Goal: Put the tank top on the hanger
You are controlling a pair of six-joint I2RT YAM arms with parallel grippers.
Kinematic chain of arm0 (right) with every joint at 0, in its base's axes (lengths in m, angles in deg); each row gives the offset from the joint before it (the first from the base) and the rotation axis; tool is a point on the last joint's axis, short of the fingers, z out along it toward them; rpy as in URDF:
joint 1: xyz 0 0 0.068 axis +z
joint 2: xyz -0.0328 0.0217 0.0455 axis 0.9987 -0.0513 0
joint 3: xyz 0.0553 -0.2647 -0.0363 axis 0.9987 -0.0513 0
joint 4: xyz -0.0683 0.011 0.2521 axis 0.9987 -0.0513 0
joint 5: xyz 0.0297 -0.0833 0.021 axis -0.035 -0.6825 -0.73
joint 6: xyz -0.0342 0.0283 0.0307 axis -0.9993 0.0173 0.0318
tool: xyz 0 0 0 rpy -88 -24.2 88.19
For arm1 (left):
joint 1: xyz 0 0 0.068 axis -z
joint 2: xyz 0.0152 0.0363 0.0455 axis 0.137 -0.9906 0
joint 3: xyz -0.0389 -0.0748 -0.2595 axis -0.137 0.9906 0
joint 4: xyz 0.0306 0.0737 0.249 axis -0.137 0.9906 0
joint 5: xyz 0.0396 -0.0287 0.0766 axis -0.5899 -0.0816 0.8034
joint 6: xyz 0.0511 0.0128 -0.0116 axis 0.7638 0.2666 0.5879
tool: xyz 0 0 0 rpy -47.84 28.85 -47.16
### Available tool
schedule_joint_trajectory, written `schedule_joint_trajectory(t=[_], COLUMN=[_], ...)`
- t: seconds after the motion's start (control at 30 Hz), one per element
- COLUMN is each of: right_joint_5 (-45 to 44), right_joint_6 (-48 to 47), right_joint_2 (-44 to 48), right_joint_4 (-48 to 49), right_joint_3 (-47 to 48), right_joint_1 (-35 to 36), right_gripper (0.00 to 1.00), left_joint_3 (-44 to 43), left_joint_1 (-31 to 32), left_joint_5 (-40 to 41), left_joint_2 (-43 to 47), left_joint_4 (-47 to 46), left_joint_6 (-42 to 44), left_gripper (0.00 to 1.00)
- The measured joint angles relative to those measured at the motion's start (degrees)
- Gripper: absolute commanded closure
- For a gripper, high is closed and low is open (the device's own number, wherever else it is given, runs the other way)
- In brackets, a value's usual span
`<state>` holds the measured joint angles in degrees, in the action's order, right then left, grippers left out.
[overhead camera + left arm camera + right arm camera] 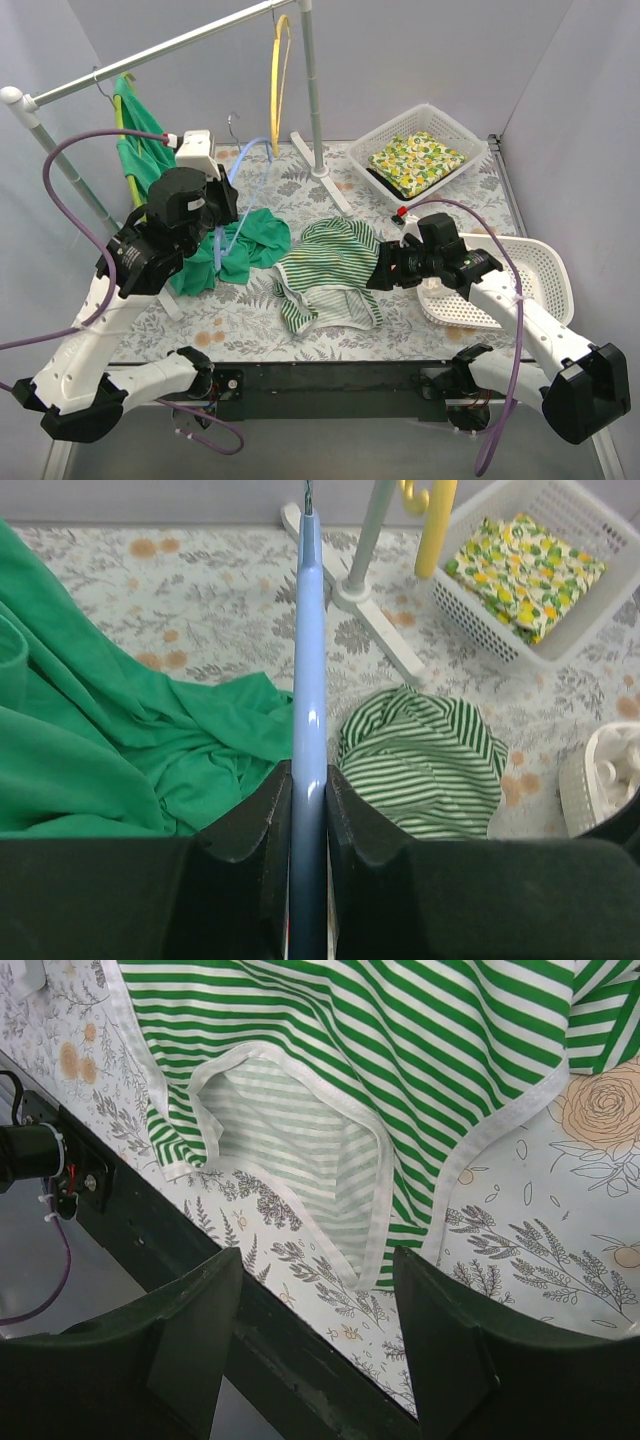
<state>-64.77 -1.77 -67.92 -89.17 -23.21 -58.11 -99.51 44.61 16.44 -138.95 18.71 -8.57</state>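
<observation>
Tank top [330,265] lies crumpled mid-tabletop [250,320], just beside the plain green garment [258,243]. Left hand [308,780] clenched on the blue hanger [308,660], held above the cloth. Right hand [318,1265] released, over a white-bound opening at the near edge. Judgement: pinch one layer of that binding only, leaving the opening free for the hanger arm.

Patterned cloth [417,160] in wht basket [390,128]; green garment [255,240] on table [250,320].
</observation>
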Motion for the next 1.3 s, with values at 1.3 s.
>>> schedule_joint_trajectory(t=[1.3], right_joint_5=[-25.4], right_joint_6=[8.9], right_joint_2=[0.4], right_joint_4=[6.1], right_joint_3=[-11.8], right_joint_1=[19.2], right_gripper=[0.62], left_joint_3=[25.3], left_joint_1=[0.2], left_joint_5=[-41.4], left_joint_2=[21.3], left_joint_4=[-0.4], left_joint_6=[10.1], left_gripper=[1.00])
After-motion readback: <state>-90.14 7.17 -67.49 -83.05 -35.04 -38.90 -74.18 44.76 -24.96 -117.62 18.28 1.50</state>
